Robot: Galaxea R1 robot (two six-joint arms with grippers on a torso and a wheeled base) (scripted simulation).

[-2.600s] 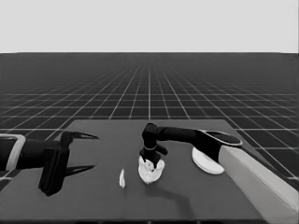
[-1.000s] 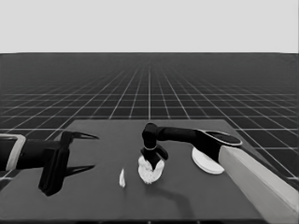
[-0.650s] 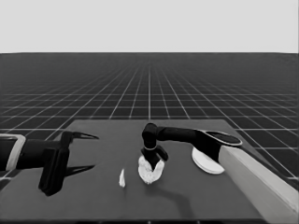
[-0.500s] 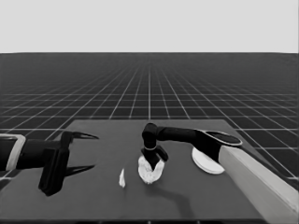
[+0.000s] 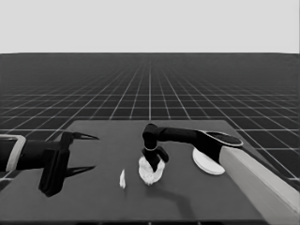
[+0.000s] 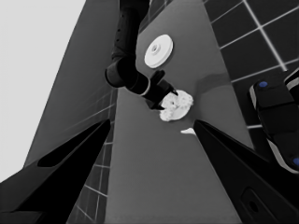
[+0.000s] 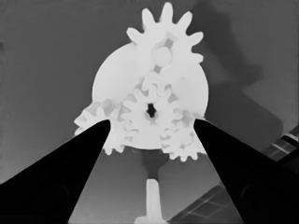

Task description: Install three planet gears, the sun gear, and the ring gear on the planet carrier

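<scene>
Two arms in shot, one busy and one parked, so here's the rundown from biggest thing to smallest:

- The dark table (image 5: 197,197) carries everything, and all the white parts sit toward its middle and right.
- The right arm comes in from the lower right corner and bends down at the middle of the table. The right gripper (image 7: 150,130) hangs right over the gear cluster with its fingers spread apart, nothing pinched between them. In the head view it's at (image 5: 157,161), just on top of the white pile.
- The left arm waits at the left edge with the left gripper (image 5: 83,152) over the table's left end, fingers wide apart and holding nothing.
- The larger round part (image 5: 207,161), i.e. the ring gear, lies flat on the right side of the table, partly tucked behind the right arm and well apart from the cluster.
- The smaller round part (image 7: 112,79), the planet carrier, sits mid-table under the right gripper.
- Four small gears (image 7: 150,112) are on that carrier: one in the centre meshing with three around it, whose teeth poke past the rim.
- The thin white piece (image 5: 122,179) stands near the cluster, on its left, not touching it.
</scene>
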